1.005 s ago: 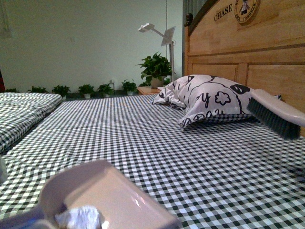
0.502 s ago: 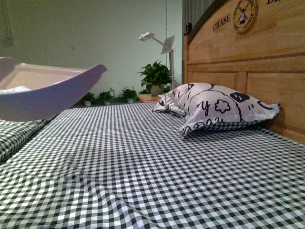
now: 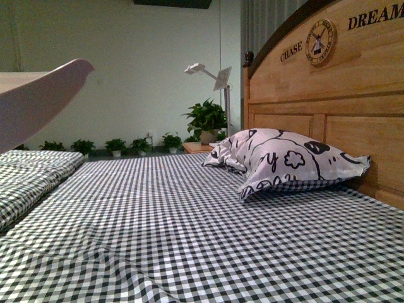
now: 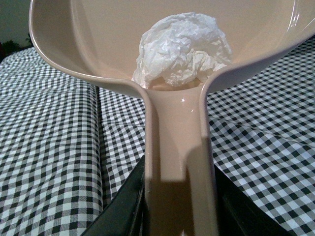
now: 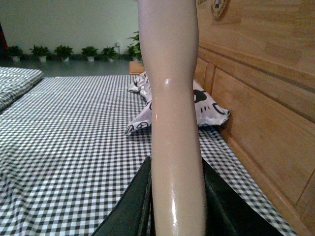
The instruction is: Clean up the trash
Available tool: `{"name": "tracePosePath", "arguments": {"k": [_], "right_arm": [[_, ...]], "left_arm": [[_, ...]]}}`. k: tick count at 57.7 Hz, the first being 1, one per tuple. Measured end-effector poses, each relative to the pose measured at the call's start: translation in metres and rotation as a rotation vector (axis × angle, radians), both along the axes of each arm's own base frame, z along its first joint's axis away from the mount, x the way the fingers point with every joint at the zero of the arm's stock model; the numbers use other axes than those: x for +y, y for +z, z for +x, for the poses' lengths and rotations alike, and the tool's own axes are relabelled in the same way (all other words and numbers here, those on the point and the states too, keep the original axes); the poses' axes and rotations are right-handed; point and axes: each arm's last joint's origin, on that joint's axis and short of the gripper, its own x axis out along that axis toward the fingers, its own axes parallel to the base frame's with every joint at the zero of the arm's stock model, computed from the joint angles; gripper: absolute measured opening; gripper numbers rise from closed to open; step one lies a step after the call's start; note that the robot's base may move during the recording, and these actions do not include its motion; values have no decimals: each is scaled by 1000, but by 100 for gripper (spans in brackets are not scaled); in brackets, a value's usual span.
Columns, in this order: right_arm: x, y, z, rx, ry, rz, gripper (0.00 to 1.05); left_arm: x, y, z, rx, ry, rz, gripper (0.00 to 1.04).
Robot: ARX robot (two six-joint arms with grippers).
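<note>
You see a glossy, smooth plastic dustpan [image 4: 177, 147] holding crinkled white paper trash [image 4: 182, 46]; the gingham bedsheet [image 3: 208, 233] is matt cloth, the headboard [image 3: 328, 113] varnished wood.

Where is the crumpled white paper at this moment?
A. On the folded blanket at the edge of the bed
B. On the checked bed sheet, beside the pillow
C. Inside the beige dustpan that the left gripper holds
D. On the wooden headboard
C. The left wrist view shows the crumpled white paper lying inside the beige dustpan, whose handle runs down into the left gripper, with the checked sheet below it.
</note>
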Motion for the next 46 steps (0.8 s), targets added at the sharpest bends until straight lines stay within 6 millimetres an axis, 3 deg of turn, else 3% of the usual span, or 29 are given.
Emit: {"name": "tracePosePath", "arguments": {"k": [16,46], "right_arm": [[1,-5,-16,8,23,24,22],[0,-6,-16,20,13,46,22]], "left_arm": [[3,4,-20,-33,25,-20,28],[6,4,-22,-28,25,-42,28]]}}
